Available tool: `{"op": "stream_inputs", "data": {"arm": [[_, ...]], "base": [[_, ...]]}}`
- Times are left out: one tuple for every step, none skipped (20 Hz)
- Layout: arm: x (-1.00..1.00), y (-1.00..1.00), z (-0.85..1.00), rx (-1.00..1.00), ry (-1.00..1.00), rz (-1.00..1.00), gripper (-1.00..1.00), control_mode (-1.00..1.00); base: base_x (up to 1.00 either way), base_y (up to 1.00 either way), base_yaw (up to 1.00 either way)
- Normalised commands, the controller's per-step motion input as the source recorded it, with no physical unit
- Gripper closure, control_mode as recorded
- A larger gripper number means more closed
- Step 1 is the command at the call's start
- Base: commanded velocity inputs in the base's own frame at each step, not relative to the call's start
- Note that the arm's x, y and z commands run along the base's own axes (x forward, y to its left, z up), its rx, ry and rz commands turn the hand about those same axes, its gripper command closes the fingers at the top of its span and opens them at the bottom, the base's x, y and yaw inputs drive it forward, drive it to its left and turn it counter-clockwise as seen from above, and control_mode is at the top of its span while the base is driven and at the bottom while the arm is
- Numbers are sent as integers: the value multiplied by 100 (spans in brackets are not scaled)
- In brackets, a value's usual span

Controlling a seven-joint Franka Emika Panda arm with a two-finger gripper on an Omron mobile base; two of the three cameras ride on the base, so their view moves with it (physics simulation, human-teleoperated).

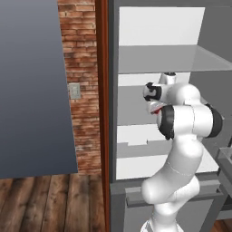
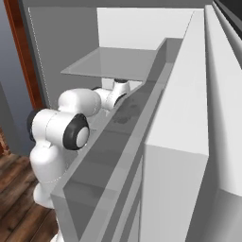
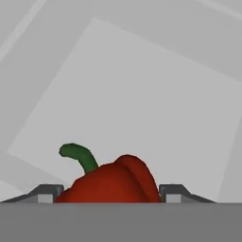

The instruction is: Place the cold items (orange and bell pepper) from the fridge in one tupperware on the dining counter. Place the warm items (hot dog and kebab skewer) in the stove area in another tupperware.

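Red and glossy, the bell pepper (image 3: pixel 111 184) with its curved green stem (image 3: pixel 79 156) is sitting between my two small dark finger tips in the hand view, resting on a pale grey fridge shelf (image 3: pixel 142 94). Going from left to right there: my left tip (image 3: pixel 46 194) is standing just beside the pepper's flank, the stem is arching up and leftward from the crown, the lobed body is filling the middle, and my right tip (image 3: pixel 172 194) is sitting just beside the other flank. My gripper (image 3: pixel 109 196) is bracketing the pepper at a middling width; whether the pads are already pressing on the skin I cannot tell. I am judging this pepper as light, hollow and fairly firm, with a waxy skin that could be sliding under smooth pads, so a hard squeeze could be cracking the wall. I am favouring a hold across the broad shoulders of the body, low on the lobes, not on the thin stem. In the left base view my white arm (image 1: pixel 181 136) is reaching into the open grey fridge (image 1: pixel 158 59).
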Motion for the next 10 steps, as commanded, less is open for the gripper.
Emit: {"op": "stream_inputs", "data": {"arm": [[-93, 0, -100, 0, -20, -7, 100, -100], [-94, 0, -86, 0, -33, -10, 100, -100], [-89, 0, -65, 0, -44, -12, 100, -100], [-89, 4, -54, 0, -55, -13, 100, -100], [-96, 4, -58, 0, -64, -13, 100, -100], [-97, 6, -49, 0, -69, -12, 100, -100], [-85, 5, -29, 0, -67, -9, 100, -100], [-69, 9, -11, 3, -56, -5, 100, -100], [-58, 15, 0, 5, -47, 0, 100, -100], [-44, 21, 7, 8, -28, 0, 100, -100]], "base": [[0, 0, 0], [0, 0, 0], [0, 0, 0], [0, 0, 0], [0, 0, 0], [0, 0, 0], [0, 0, 0], [0, 0, 0], [0, 0, 0], [0, 0, 0]]}}
